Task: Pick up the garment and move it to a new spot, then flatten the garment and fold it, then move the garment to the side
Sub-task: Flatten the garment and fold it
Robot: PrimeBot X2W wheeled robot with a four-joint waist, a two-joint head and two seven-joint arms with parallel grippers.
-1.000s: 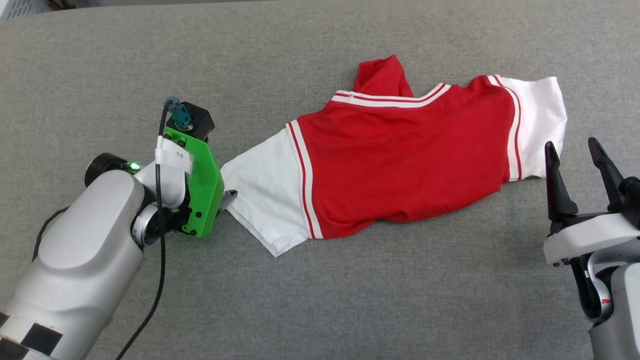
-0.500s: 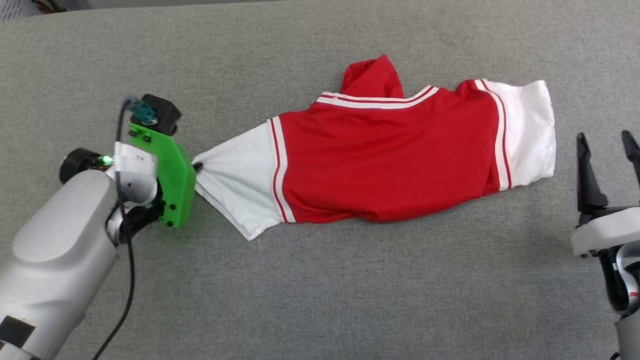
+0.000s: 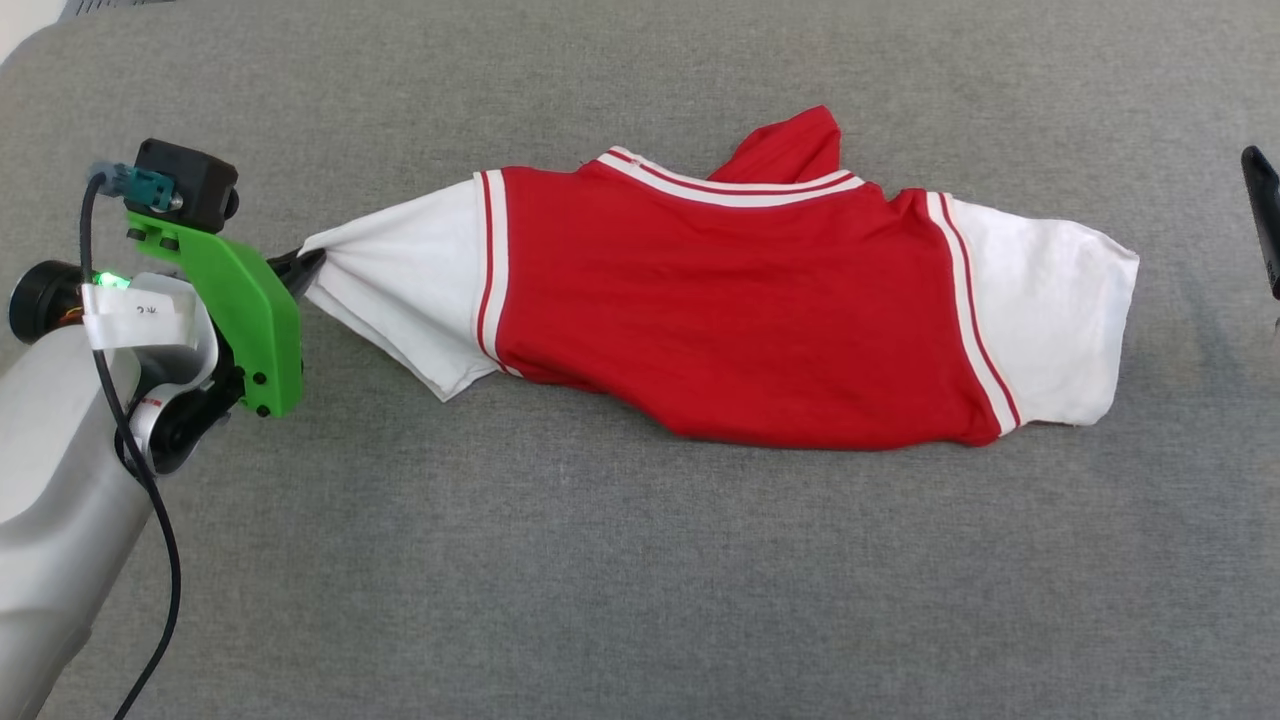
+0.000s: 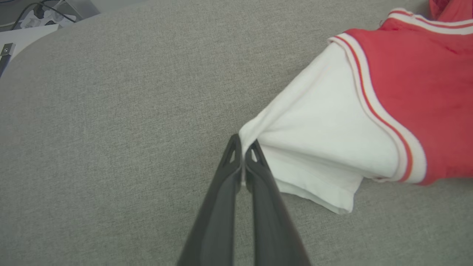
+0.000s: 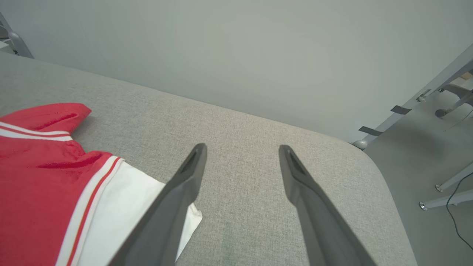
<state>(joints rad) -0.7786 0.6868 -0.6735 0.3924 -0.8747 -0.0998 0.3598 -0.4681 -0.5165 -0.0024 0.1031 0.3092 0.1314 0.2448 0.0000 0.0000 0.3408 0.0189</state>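
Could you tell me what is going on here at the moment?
The left gripper is shut on the edge of one white sleeve of the garment, a red jersey lying rumpled on the grey padded surface, and the sleeve bunches toward the grip. The right gripper is open beside the other sleeve, holding nothing.

Behind the left end effector [image 3: 305, 265]: green bracket [image 3: 240, 305] with dark screws [image 3: 261, 379], black camera block [image 3: 185, 185], black cable [image 3: 177, 585], pale grey forearm [image 3: 40, 520].
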